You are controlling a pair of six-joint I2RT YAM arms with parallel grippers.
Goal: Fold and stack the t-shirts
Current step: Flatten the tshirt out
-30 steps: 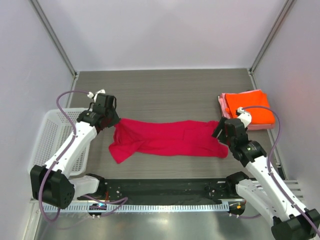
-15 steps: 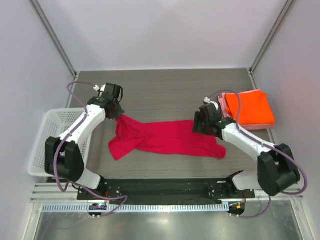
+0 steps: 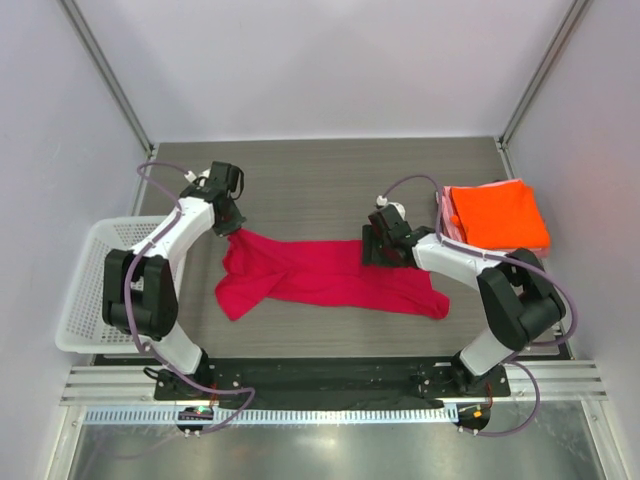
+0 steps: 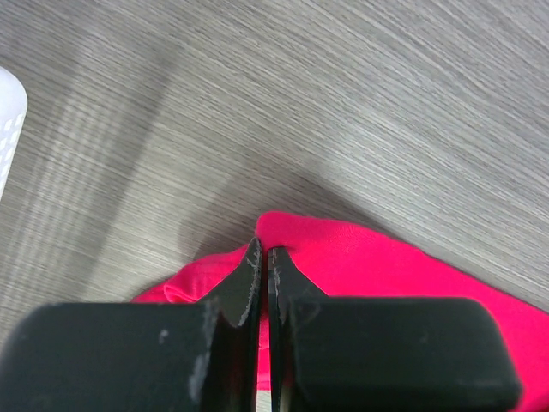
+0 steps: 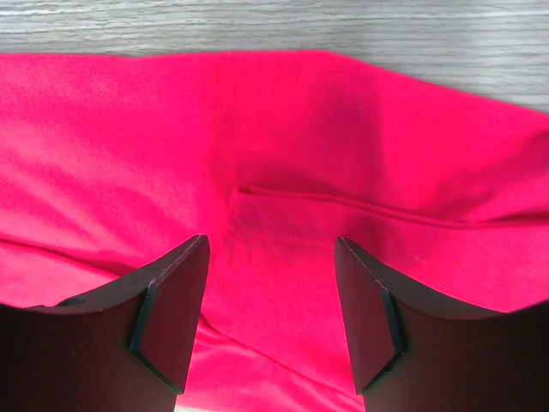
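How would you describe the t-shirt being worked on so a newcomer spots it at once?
Look at the grey wooden table. Across its middle lies the crimson t-shirt, spread out and rumpled. Unlike the orange t-shirt folded at the right edge, it is unfolded.

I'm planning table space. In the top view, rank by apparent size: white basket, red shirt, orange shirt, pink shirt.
1. The red shirt and white basket: too close to rank; the left arm covers part of the basket.
2. The orange shirt: clearly smaller.
3. The pink shirt: smallest, only an edge shows under the orange.
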